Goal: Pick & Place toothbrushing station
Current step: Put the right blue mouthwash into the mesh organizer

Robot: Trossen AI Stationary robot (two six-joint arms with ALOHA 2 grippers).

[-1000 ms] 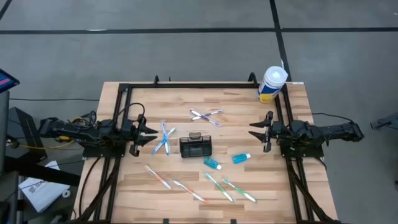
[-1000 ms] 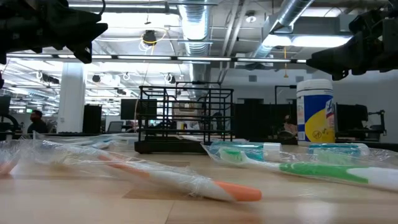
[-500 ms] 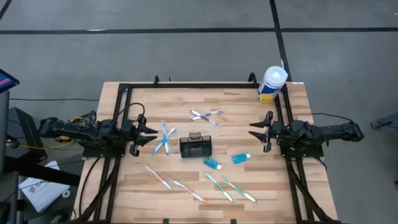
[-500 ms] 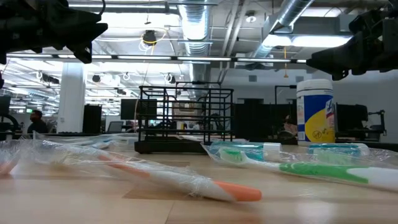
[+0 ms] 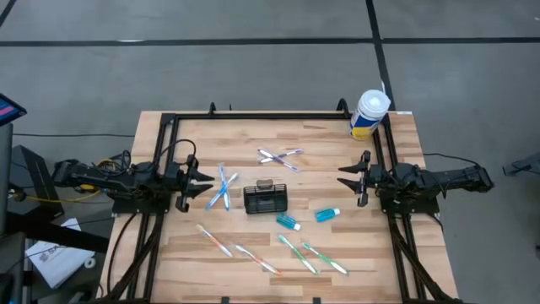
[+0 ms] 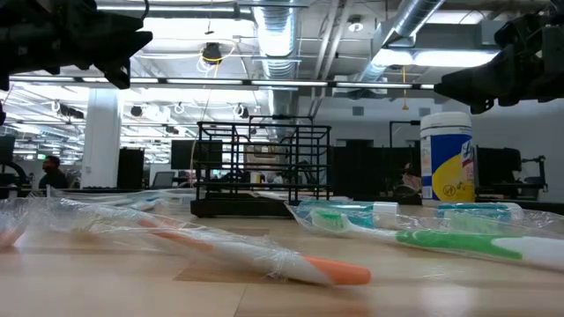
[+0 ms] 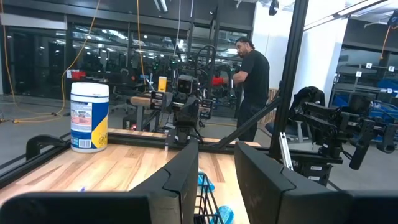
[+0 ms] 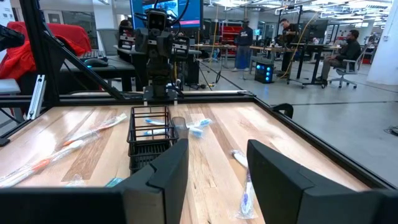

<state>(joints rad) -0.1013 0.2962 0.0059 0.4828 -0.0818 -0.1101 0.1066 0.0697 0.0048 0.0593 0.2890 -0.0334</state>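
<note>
The toothbrushing station, a small black wire-mesh basket, stands on its base at the table's middle; it also shows in the low view and the right wrist view. My left gripper hovers open above the table's left side, pointing toward the basket. My right gripper hovers open above the right side, pointing toward the basket. Both are empty. Wrapped toothbrushes lie around the basket: blue ones to its left, purple ones behind it.
A white-and-yellow wipes tub stands at the far right corner. Small blue tubes lie right of the basket. Orange and green wrapped toothbrushes lie near the front edge. A black frame rail runs along the far edge. People stand beyond the table.
</note>
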